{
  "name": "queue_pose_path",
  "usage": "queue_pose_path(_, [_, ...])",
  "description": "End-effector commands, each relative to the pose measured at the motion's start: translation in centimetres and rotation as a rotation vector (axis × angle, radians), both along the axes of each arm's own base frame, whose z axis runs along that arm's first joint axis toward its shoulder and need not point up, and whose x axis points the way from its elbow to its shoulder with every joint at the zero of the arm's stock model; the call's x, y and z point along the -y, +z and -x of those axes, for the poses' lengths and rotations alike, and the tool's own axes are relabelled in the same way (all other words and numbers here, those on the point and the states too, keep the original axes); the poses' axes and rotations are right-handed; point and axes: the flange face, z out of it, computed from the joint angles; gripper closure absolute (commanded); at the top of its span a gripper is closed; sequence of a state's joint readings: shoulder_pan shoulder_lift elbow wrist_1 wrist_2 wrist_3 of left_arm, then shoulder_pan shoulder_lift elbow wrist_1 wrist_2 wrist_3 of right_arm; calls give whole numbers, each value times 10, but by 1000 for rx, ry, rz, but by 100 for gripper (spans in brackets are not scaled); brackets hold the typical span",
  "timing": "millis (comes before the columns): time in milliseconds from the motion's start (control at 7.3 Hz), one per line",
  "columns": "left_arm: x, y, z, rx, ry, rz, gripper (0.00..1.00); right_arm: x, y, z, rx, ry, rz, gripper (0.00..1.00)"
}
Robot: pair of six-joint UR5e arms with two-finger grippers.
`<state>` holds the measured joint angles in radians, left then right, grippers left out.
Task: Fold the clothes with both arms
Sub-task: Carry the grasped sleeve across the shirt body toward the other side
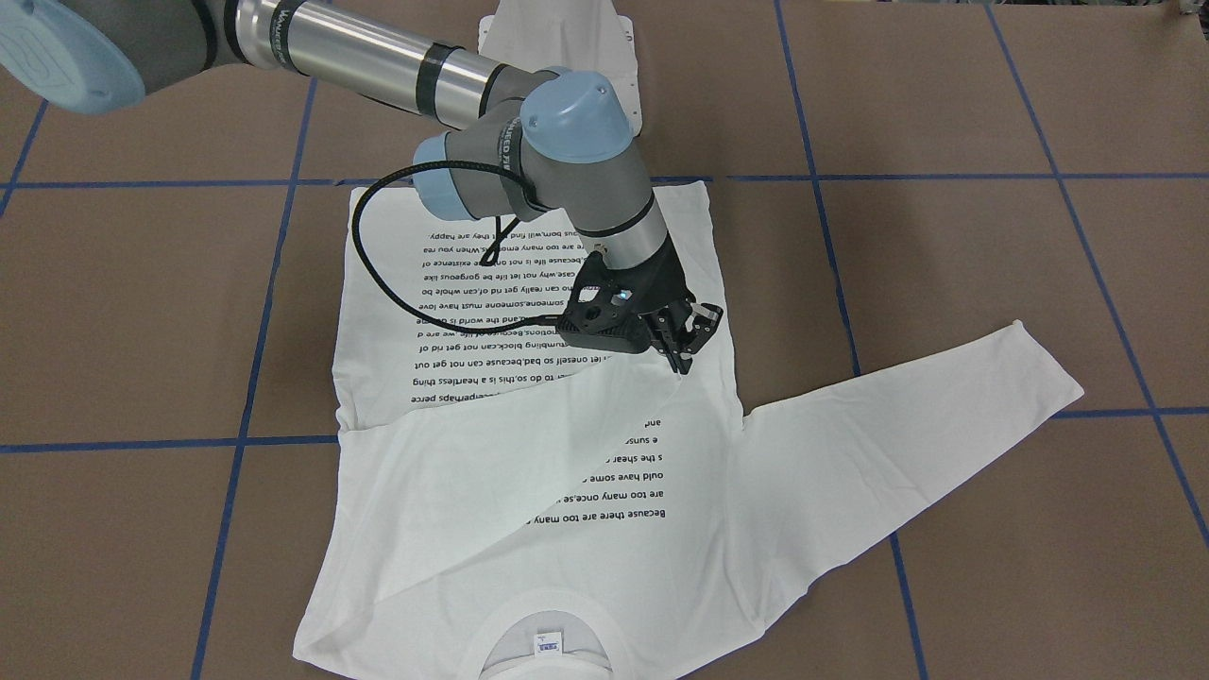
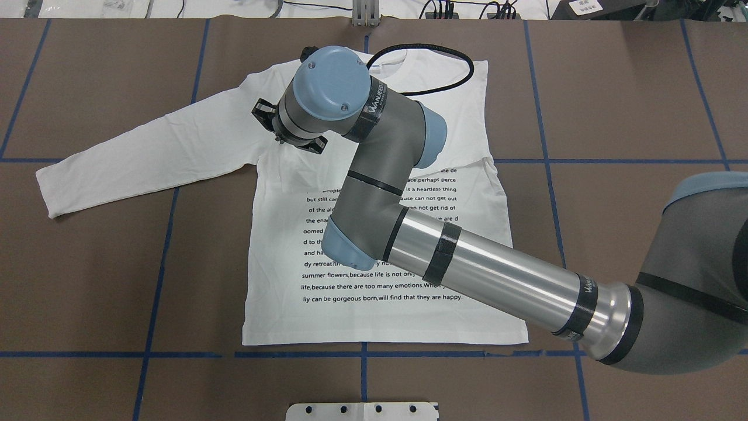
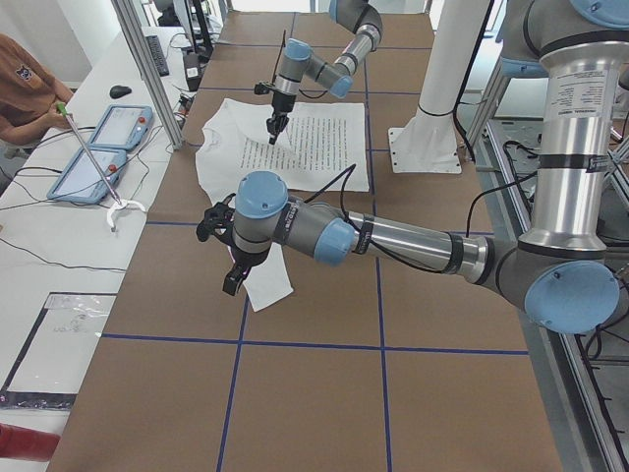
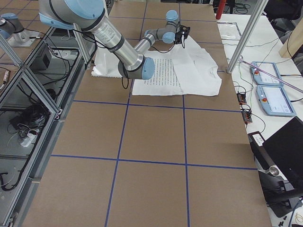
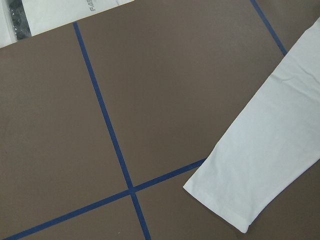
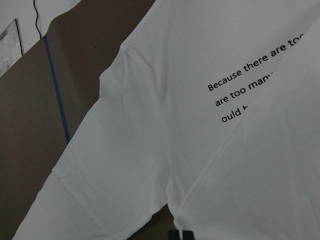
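The white long-sleeved T-shirt [image 1: 567, 529] lies flat, text side up, collar [image 1: 543, 635] towards the operators' side. One sleeve [image 1: 491, 416] is folded diagonally across the chest, covering part of the text. The other sleeve [image 2: 146, 152] stretches straight out over the brown table. My right gripper [image 1: 694, 340] hovers just above the tip of the folded sleeve, nearly shut, most likely with the sleeve between its fingers. The right wrist view shows mostly shirt fabric [image 6: 200, 150]. My left gripper [image 3: 228, 285] hangs above the outstretched sleeve's cuff [image 5: 235, 200]; it shows only in the side views and is open.
The white pedestal base [image 2: 362, 411] stands at the robot's edge of the table. Blue tape lines [image 2: 158, 280] grid the brown surface. Tablets [image 3: 98, 147] and an operator [image 3: 25, 88] are beside the table on the far side.
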<state>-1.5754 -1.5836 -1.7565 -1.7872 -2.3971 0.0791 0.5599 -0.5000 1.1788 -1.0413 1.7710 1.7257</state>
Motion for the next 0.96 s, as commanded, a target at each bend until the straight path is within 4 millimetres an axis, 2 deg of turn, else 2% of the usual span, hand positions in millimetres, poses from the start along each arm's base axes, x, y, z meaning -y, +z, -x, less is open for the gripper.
queue_pose_path(0, [-1, 1, 0, 1, 0, 2, 0, 0, 3, 7, 18, 10, -19, 100])
queue_pose_path(137, [-1, 2, 0, 0, 1, 3, 0, 0, 4, 8, 17, 11, -17, 99])
queue_pose_path(274, [-1, 4, 0, -1, 0, 11, 0, 2, 9, 11, 8, 15, -13, 34])
queue_pose_path(411, [0, 6, -2, -1, 5, 10, 0, 3, 6, 13, 10, 43, -5, 6])
queue_pose_path(548, [0, 16, -4, 0, 9, 34, 0, 4, -5, 21, 16, 65, 19, 2])
queue_pose_path(685, [-2, 57, -8, -1, 17, 112, 0, 2, -8, 21, 23, 65, 19, 2])
queue_pose_path(822, [0, 72, -17, -1, 34, 130, 0, 4, -3, 16, 23, 69, 18, 1])
